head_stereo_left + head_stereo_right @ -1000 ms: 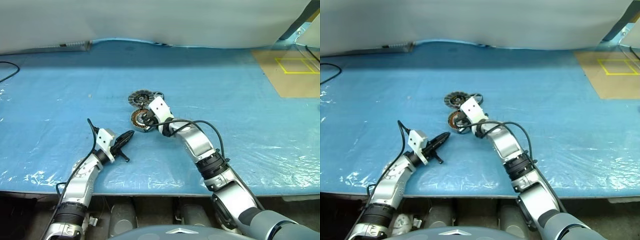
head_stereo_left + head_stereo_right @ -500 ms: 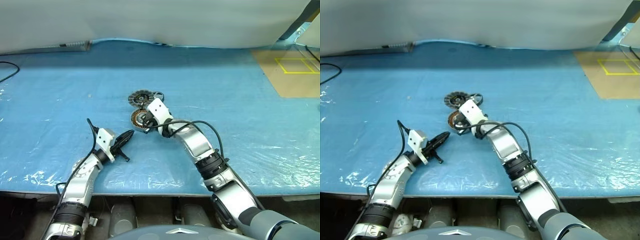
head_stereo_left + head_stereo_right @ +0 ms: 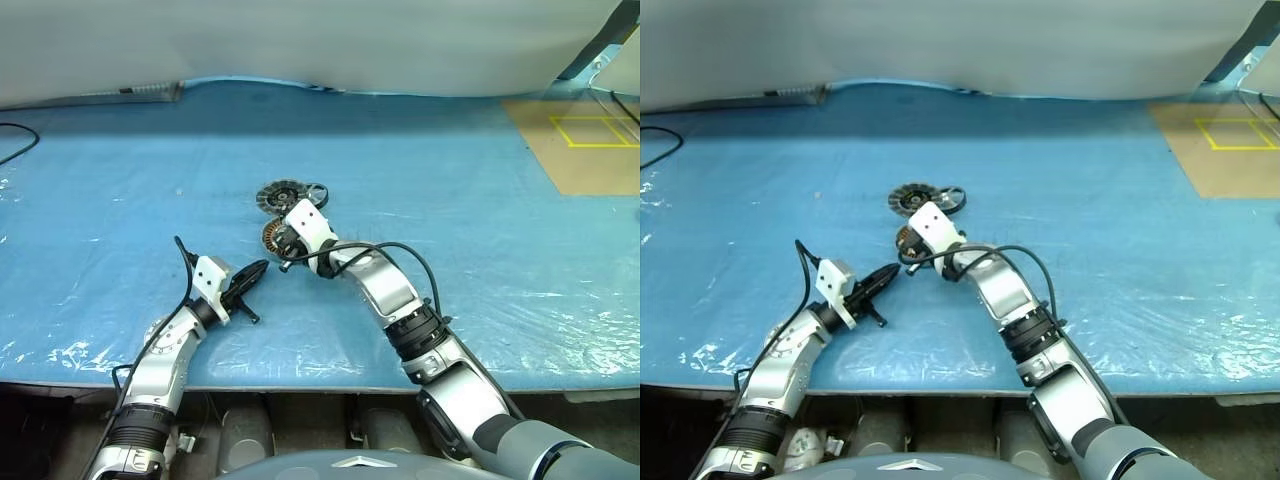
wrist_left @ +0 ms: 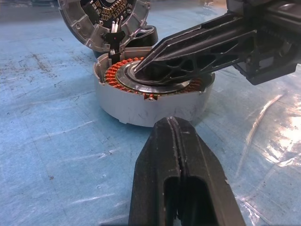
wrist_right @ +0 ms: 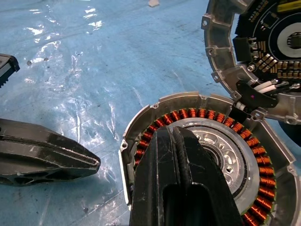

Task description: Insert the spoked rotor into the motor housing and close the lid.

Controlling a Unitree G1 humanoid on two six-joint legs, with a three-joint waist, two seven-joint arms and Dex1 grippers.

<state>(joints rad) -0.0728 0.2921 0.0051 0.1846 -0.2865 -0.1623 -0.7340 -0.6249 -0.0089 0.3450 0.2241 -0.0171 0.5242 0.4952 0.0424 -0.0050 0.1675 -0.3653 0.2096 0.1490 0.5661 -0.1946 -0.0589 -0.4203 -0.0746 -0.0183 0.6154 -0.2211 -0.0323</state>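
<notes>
Blue plastic sheeting (image 3: 480, 180) covers the long workbench, with a pale wall behind it and a brown board at the far right corner. Near the middle sits the motor housing (image 4: 155, 96), a short silver drum with a ring of copper windings around a shiny hub.

Leaning against the housing's far side, tilted up and joined to it by thin wires, is the lid (image 4: 101, 21), its segmented ring facing the cameras; propped this way it leaves the drum's top open. Just to the right of the lid lies the spoked rotor (image 3: 314, 190), a black-rimmed wheel resting on the sheet, not yet inserted.

The right gripper (image 4: 141, 68) reaches across from the right with its two black fingers pressed together, holding nothing. Its tip rests on, or just above, the silver hub inside the windings, apparently nudging or steadying the drum rather than grasping it.

The left gripper (image 3: 252, 273) is likewise closed and empty. It hangs low over the sheet just beside the housing's near side, pointing at it, probably waiting to brace the drum.
</notes>
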